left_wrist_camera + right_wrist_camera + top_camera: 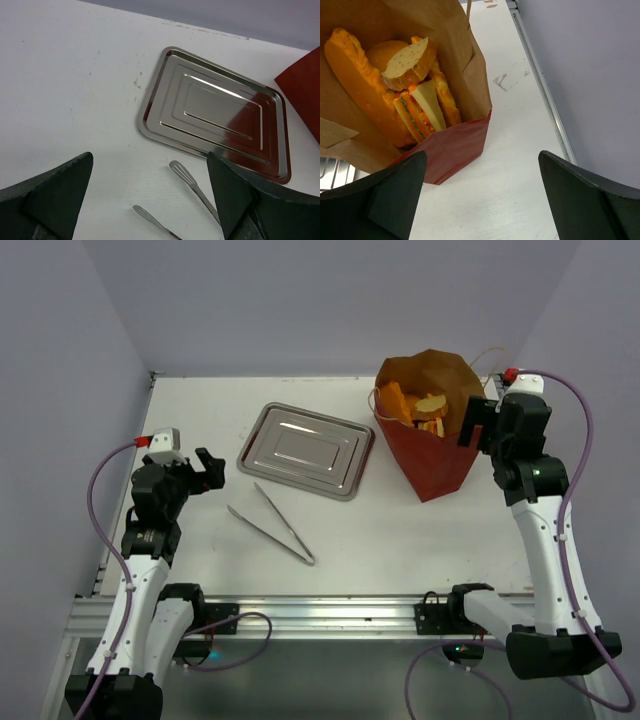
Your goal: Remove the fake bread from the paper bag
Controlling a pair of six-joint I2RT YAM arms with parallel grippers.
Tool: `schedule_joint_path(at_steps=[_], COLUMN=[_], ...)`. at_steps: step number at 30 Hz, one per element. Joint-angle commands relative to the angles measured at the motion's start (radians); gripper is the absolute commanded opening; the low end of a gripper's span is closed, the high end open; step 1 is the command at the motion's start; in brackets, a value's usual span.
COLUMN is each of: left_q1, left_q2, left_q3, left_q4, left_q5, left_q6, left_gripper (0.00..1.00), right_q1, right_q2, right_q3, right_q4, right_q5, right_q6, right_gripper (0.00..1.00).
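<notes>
Two robot arms rise from the bottom edge of the overhead view, the left arm at lower left and the right arm at lower right, both over a white tabletop. The left jaws stand wide apart with nothing between them, at middle left of the frame, pointing toward the centre. Just beyond them, near the centre, lies a pair of metal tongs, its two legs spread and joined at the lower right end. Farther up, a shallow rectangular metal tray sits flat, slightly turned; the left wrist view shows the red of the bag mirrored along the tray's right edge.

At upper right stands the paper bag, red outside and brown inside, with its mouth open and thin string handles showing at the rim. The fake bread is inside it: the right wrist view shows a long orange loaf against the left wall, a round orange piece, a pale speckled slice on top and a striped sandwich-like piece below. The right jaws are also spread wide and hold nothing, hanging close beside the bag's right rim.
</notes>
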Motion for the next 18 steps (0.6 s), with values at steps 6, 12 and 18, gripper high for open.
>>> schedule_joint_path(at_steps=[6,12,18], left_q1=[0.006,0.006,-0.062], left_q2=[0.014,-0.015,0.000], left_q3=[-0.006,-0.041,0.036], left_q4=[0.009,-0.073,-0.246], left_q5=[0.096,0.174,0.095], left_q6=[-0.104,-0.243,-0.307], left_gripper=[0.99,0.97,0.90], right_q1=[0.001,0.015,0.016], right_q2=[-0.019,-0.019,0.039], right_q3=[0.072,0.091,0.081], right_q4=[-0.020,-0.108,-0.138], right_q5=[-0.274,-0.599,-0.522], right_q6=[-0.227,-0.461,-0.437], right_gripper=[0.99,0.99,0.99])
